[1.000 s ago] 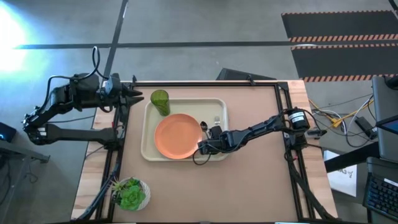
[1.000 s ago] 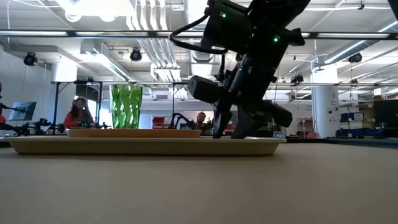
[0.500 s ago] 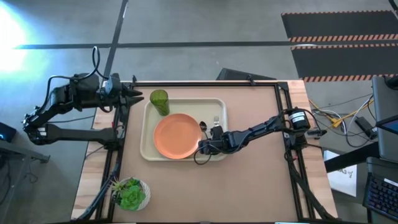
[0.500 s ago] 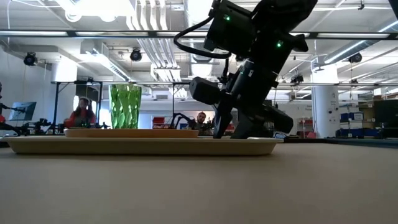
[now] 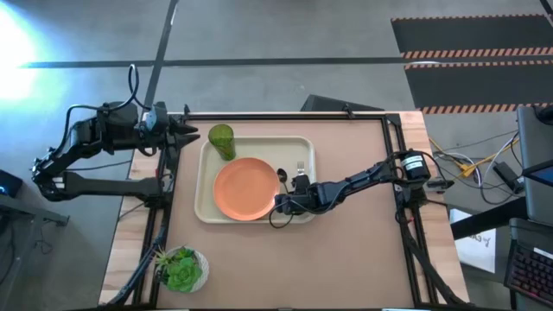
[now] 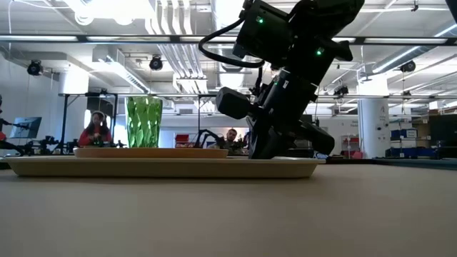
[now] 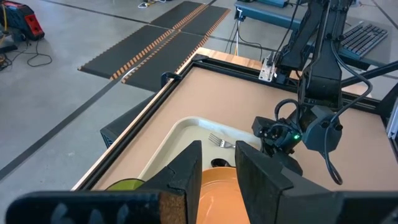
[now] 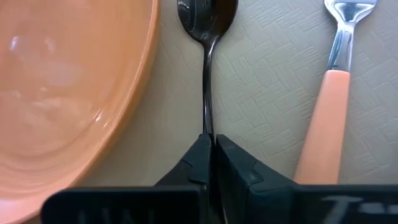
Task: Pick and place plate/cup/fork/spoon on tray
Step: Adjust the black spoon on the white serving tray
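Spoon | lay on tray between plate and fork, parallel to fork, bowl toward tray's far edge | right gripper clamped together on spoon's handle | left gripper apart, beside cup

the spoon handle's near end is hidden between the right gripper fingers; the fork handle runs behind the gripper.

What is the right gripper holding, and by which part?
The right gripper is shut on the spoon, gripping its thin handle, on the tray.
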Controlling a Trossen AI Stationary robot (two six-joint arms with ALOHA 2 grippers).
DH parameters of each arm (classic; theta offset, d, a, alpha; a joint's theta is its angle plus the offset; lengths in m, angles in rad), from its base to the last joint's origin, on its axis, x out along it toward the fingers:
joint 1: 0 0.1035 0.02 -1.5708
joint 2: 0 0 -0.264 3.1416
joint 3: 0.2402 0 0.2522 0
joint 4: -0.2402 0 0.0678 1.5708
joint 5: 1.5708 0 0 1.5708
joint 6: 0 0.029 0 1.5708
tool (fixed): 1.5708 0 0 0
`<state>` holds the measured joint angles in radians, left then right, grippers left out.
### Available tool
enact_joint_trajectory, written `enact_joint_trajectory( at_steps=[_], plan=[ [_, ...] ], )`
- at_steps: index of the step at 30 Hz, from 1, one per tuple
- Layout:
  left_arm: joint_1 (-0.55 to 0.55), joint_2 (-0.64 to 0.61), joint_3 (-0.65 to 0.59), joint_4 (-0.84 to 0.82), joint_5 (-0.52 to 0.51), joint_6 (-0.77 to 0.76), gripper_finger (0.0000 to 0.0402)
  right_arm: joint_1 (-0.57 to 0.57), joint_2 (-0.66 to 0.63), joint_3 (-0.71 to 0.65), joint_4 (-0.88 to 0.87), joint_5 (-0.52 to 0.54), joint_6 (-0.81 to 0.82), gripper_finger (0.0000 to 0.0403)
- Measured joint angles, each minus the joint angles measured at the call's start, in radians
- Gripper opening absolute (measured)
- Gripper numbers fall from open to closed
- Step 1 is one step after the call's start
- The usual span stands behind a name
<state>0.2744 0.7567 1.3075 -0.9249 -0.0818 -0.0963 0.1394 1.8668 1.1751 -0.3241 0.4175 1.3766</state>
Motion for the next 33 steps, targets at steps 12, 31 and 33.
enact_joint_trajectory(
  at_steps=[12, 31, 33],
  plan=[
    [0.000, 0.000, 0.000, 0.000, 0.000, 0.000, 0.0079, 0.011, 0.000, 0.009, 0.000, 0.076, 0.067, 0.0008],
    [0.000, 0.000, 0.000, 0.000, 0.000, 0.005, 0.0079, 0.022, 0.000, 0.007, 0.109, 0.107, 0.055, 0.0008],
    [0.000, 0.000, 0.000, 0.000, 0.000, 0.005, 0.0079, 0.019, 0.000, 0.004, 0.109, 0.107, 0.055, 0.0008]
  ],
)
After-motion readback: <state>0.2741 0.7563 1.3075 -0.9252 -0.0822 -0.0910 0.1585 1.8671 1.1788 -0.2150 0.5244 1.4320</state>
